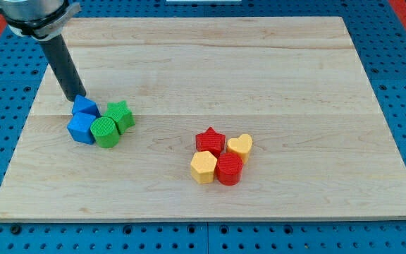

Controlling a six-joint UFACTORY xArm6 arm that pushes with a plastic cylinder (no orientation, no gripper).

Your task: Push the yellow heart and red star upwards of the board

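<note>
Hand is the wrong word for this arm: it ends in a straight dark rod, so nothing can stand apart, together or clamped on anything. My tip (74, 98) is down on the worktop (210, 70) in the view's upper left, touching or just short of the top edge of a blue block (85, 106); the exact contact is hard to judge from the one camera view.

That blue block belongs to a tight cluster of four at the view's left. Below it lies a second blue block (81, 129), angular in outline. Just to the right of that sits a green cylinder (105, 132), and above and right of the cylinder is a green star (120, 115). All four appear to touch their neighbours.

Well apart from this group, toward the view's lower right of centre, is a second cluster of four. The red star (210, 141) sits at its upper left, and the yellow heart (240, 147) is just beside it on the right. Below the red star lies a yellow block (204, 166), roughly hexagonal, and to its right a red cylinder (230, 168), under the heart. These four are packed closely together.

My tip is far from the red star and the yellow heart, up and to the view's left of them.
</note>
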